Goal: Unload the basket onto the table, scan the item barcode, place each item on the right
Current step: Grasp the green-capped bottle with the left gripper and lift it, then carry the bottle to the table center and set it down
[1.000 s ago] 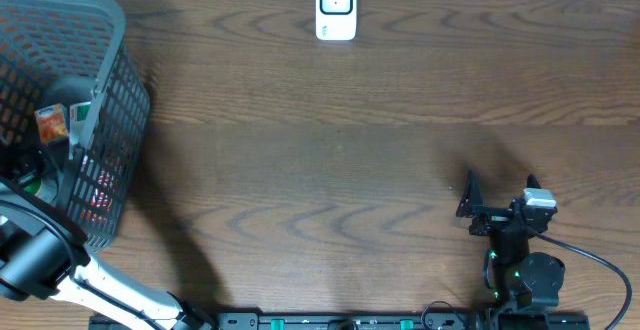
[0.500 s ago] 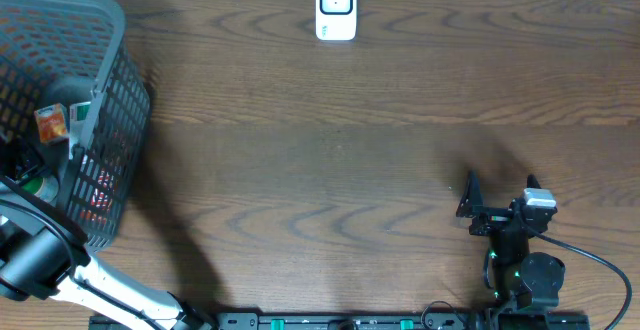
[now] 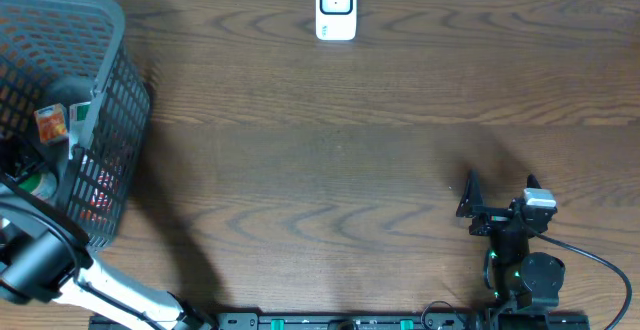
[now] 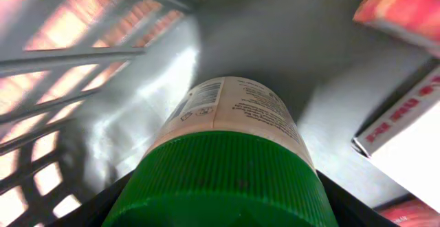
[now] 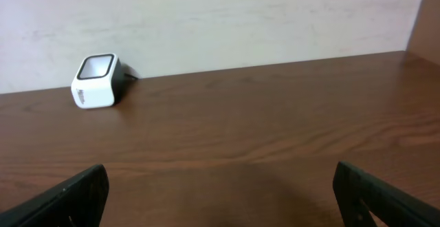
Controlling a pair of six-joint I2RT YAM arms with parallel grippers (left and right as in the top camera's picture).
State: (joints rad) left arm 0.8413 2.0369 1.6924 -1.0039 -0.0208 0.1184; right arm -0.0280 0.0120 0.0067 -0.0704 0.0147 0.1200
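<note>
A white-labelled bottle (image 4: 230, 110) with a ribbed green cap (image 4: 220, 175) lies inside the grey mesh basket (image 3: 100, 110). My left gripper (image 4: 220, 217) is down in the basket and shut on the bottle, its black fingers (image 4: 103, 210) pressed to both sides of the cap. From overhead only a bit of green (image 3: 35, 182) shows there. The white barcode scanner (image 3: 336, 7) stands at the table's far edge, and the right wrist view has the scanner (image 5: 95, 81) at far left. My right gripper (image 3: 500, 195) rests open near the front right, nothing between its fingers (image 5: 82, 189).
Red and white boxes (image 4: 412, 127) lie beside the bottle in the basket, and an orange packet (image 3: 52, 123) leans near the basket wall. Brown wooden table (image 3: 330, 160) stretches between basket and scanner. A pale wall (image 5: 220, 14) rises behind the scanner.
The left arm has shifted slightly at the basket and its jaws have drawn in on the bottle cap. The right arm has not moved.
</note>
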